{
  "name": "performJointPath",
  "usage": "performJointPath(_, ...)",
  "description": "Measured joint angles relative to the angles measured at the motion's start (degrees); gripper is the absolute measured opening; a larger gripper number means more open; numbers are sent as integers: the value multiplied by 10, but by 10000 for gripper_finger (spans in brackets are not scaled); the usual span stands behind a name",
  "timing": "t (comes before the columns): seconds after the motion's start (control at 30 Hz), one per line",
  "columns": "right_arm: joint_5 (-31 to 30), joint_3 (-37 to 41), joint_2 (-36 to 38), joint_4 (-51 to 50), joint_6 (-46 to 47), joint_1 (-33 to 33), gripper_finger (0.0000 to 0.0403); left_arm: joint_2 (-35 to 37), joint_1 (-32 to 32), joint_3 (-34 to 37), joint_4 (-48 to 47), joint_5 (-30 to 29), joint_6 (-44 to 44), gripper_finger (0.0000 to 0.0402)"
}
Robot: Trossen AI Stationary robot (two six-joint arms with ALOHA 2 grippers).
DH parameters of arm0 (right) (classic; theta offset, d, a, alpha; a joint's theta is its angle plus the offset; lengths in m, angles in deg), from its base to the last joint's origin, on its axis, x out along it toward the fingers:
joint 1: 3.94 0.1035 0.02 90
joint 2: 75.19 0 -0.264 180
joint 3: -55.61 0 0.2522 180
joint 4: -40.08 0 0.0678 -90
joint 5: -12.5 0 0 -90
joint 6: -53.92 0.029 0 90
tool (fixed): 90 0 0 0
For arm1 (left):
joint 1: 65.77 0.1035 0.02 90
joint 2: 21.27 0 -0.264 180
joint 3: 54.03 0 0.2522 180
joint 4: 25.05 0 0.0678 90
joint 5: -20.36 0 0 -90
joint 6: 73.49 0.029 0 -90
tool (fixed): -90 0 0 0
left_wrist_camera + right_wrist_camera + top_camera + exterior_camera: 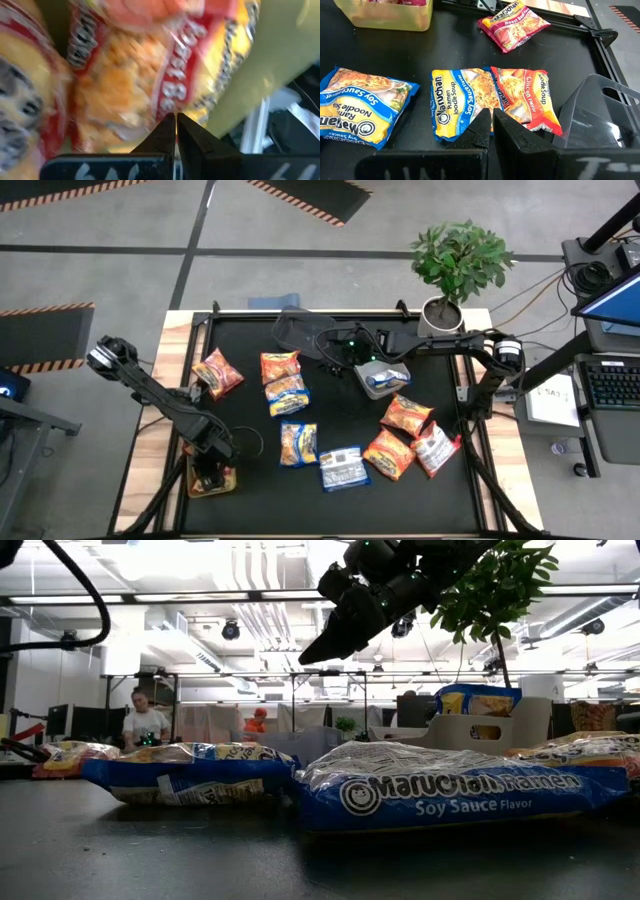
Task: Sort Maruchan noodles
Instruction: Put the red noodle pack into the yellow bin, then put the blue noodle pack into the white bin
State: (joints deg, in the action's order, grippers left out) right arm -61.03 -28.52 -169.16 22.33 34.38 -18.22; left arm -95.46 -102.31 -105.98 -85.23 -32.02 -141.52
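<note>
Black mat (250, 500), noodle-filled bins (383, 377).

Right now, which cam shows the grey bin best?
High view: the grey bin shows whole from above, one blue soy sauce packet inside, right end effector beside it. Low view gives only its side wall behind packets. Neither wrist view clearly shows it.

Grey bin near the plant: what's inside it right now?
The grey bin holds one blue-and-yellow noodle packet, lying across the top. Whether anything lies beneath that packet cannot be seen; it covers most of the bin's inside.
</note>
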Motion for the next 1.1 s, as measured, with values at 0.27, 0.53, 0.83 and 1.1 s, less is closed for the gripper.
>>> performJointPath(0.27,0,0,0,0,4,0,9,10,10,-100,-70,-54,76,0)
performJointPath(0.53,0,0,0,0,4,0,9,10,87,-215,-88,-303,381,0)
performJointPath(0.83,0,0,0,-5,17,0,9,9,285,-212,-30,-376,726,0)
performJointPath(1.1,0,0,0,-61,132,2,9,3,426,-119,125,-386,827,0)
